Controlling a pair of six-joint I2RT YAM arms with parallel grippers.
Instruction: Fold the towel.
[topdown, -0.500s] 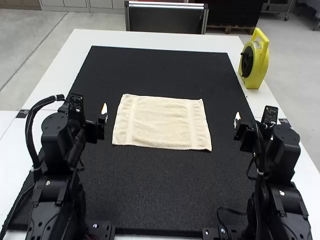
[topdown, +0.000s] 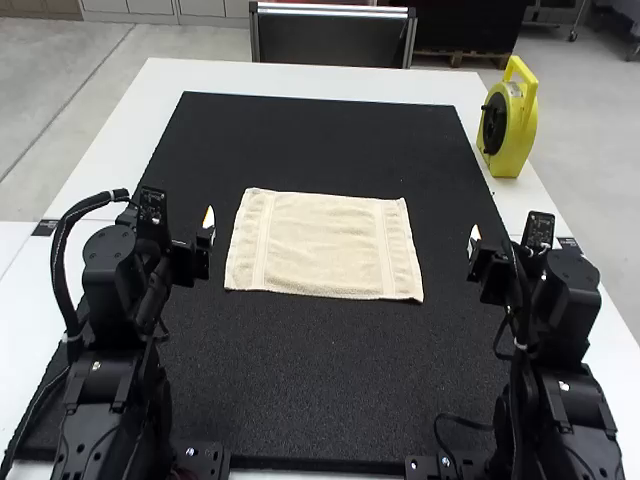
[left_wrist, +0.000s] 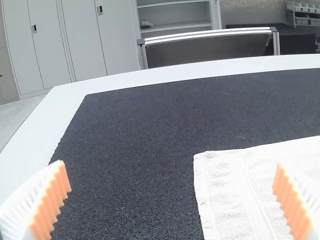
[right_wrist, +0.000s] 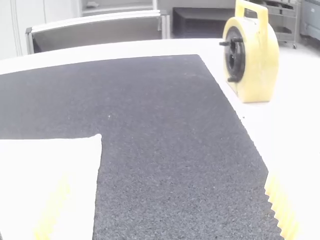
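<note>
- towel (topdown: 322, 245): cream, spread flat on blk mat (topdown: 320, 130), unfolded, roughly mid-mat btwn the 2 arms; lies a bit askew, w/ a woven band running along ea. short end
- near edge slants slightly, its r. corner closer to the arms' bases than its l. one
- l. gripper (topdown: 207, 228): released, nothing in it; just off the towel's l. short side, not touching. l. wrist view has its orange pads (left_wrist: 51, 205) wide apart
- r. gripper (topdown: 474, 240): also released & holding nothing, off the towel's r. short side; more of a gap here than on the l. r. wrist view: its ribbed fingers (right_wrist: 282, 207) well apart too
- yellow reel (topdown: 511, 120): upright on the white table (topdown: 300, 78), far r., just beside the mat; handle on top, blk hub facing in twd the mat
- thin blk cable (topdown: 462, 421): near r. arm's base, curving over the mat
</note>
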